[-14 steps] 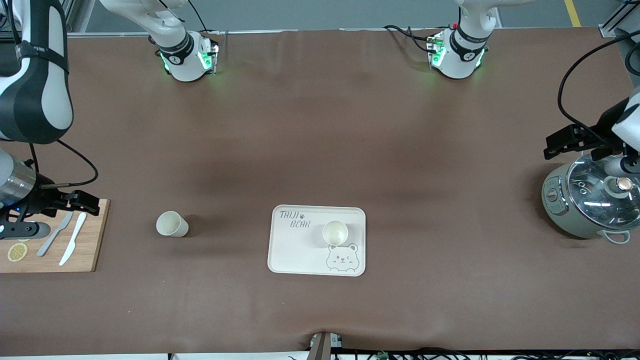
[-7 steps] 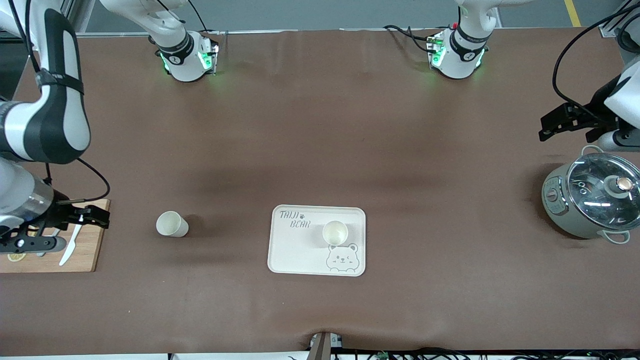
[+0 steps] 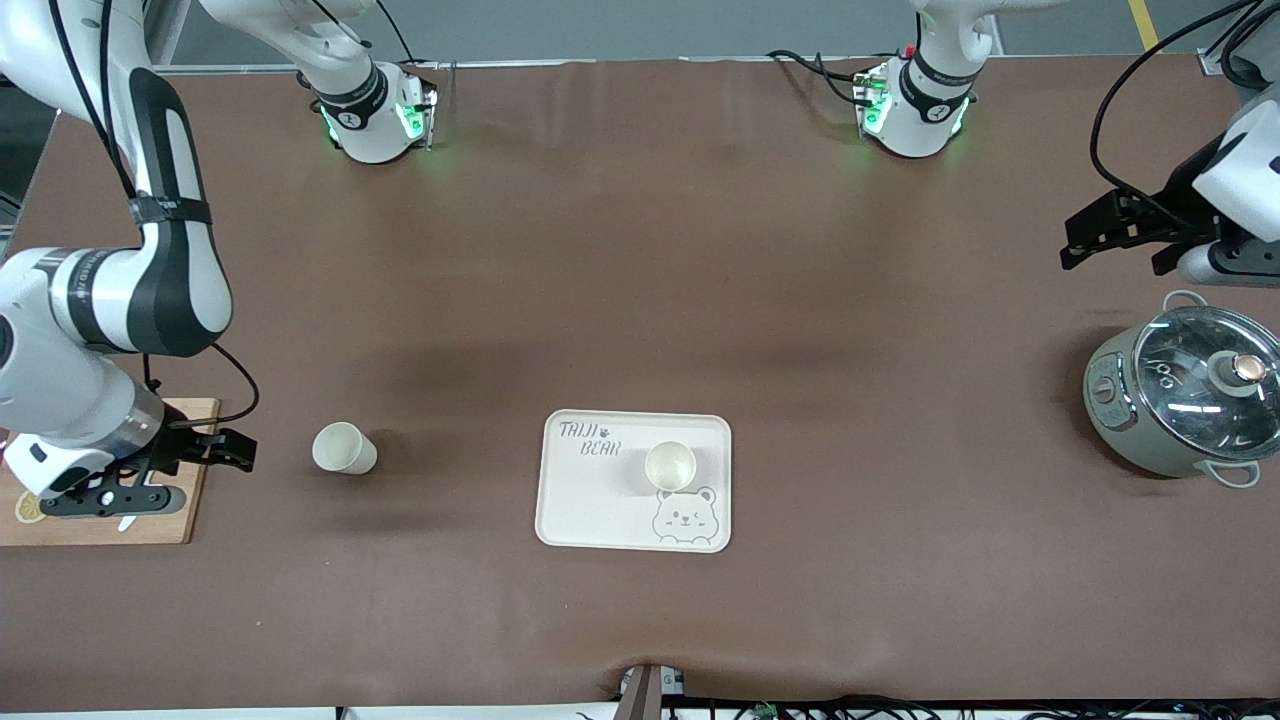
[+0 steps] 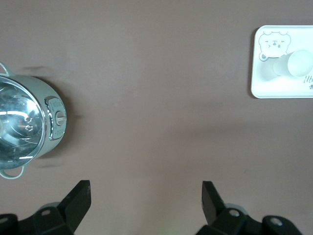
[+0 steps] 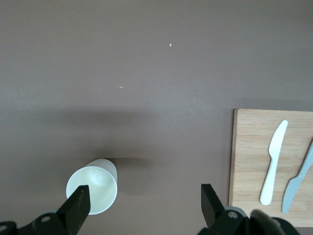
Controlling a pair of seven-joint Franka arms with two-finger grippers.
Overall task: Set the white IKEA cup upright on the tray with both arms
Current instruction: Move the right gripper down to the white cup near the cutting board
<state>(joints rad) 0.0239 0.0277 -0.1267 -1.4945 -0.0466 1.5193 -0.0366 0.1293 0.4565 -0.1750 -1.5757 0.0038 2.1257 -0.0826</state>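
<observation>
One white cup (image 3: 344,448) stands mouth up on the brown table, between the cutting board and the tray. My right gripper (image 3: 238,452) hangs open beside that cup, over the board's edge. In the right wrist view the cup (image 5: 93,192) sits by one finger of the right gripper (image 5: 145,196), not between the jaws. The cream tray (image 3: 590,500) with the bear drawing carries a second white cup (image 3: 670,464), also upright. My left gripper (image 3: 1070,245) is open and empty over bare table by the pot. Its wrist view shows that left gripper (image 4: 146,193), the tray (image 4: 274,83) and its cup (image 4: 296,63).
A grey-green pot with a glass lid (image 3: 1185,400) stands at the left arm's end of the table. A wooden cutting board (image 3: 175,505) with a lemon slice (image 3: 25,507) lies at the right arm's end. On it are a white knife (image 5: 272,162) and a grey knife (image 5: 297,181).
My right arm has moved a little toward the cup on the table. My left gripper has moved away from above the pot toward the arms' bases. Both stayed open.
</observation>
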